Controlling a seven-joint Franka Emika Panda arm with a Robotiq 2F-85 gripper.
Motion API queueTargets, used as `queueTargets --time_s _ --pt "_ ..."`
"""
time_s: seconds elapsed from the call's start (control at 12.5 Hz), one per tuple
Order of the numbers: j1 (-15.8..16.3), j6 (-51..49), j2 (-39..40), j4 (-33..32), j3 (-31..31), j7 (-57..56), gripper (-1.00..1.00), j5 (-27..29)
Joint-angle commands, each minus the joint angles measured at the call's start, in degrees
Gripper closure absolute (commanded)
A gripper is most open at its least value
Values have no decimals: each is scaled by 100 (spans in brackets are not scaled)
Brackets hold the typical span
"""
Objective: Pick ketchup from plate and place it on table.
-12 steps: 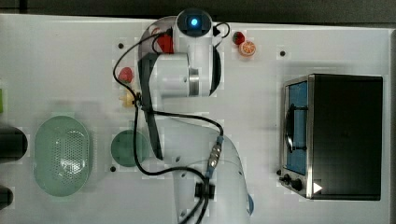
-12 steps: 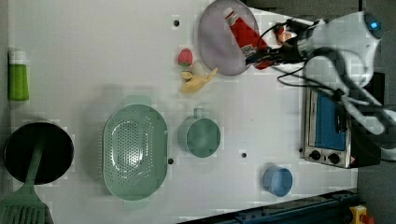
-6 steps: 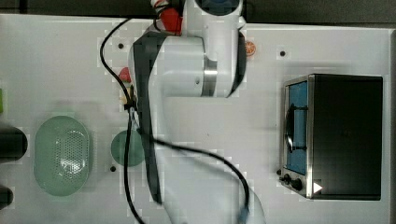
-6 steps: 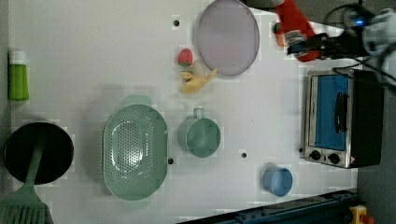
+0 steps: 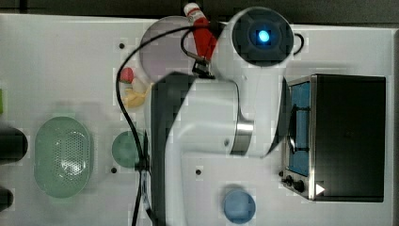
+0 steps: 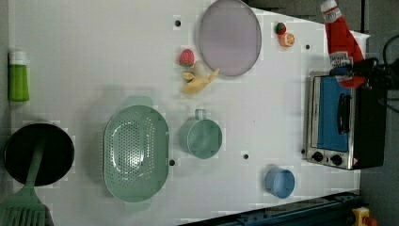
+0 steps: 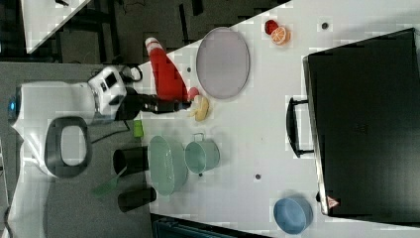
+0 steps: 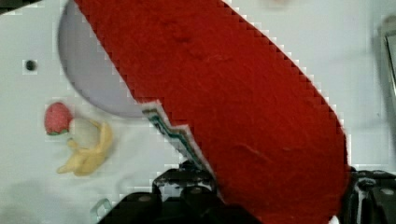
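Note:
The ketchup (image 6: 341, 42), a slim red bottle with a white cap, hangs in the air above the table (image 6: 94, 56), off the plate. My gripper (image 6: 352, 75) is shut on its base end, cap pointing away from the arm. In the top view the ketchup (image 5: 200, 33) sits just past the plate's (image 5: 162, 52) right edge, beside my gripper (image 5: 204, 63). The right view shows the ketchup (image 7: 166, 74) held high by the gripper (image 7: 166, 105), well clear of the pale round plate (image 7: 223, 62). The plate (image 6: 229, 37) has nothing on it. In the wrist view the ketchup (image 8: 233, 102) is very close.
A strawberry (image 6: 187, 57) and a banana (image 6: 200, 81) lie beside the plate. A green cup (image 6: 203, 137), a green colander (image 6: 136, 153) and a blue bowl (image 6: 280, 182) stand on the table. A toaster oven (image 6: 339, 122) takes the left view's right side; a black pan (image 6: 37, 153) sits at the left view's left.
The ketchup lay on the plate with my gripper on it; it has been lifted off and carried up, toward the left view's right. The plate is left bare.

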Motion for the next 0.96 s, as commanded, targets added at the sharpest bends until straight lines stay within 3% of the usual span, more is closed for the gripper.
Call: queueTargets --time_s 0.08,0.48,0.96 --pt "35 486 -63 -1043 -4 515 -27 17" --pt "35 2033 -18 -2393 -18 516 -27 18" --pt "36 3106 719 -2805 -14 517 -27 17"
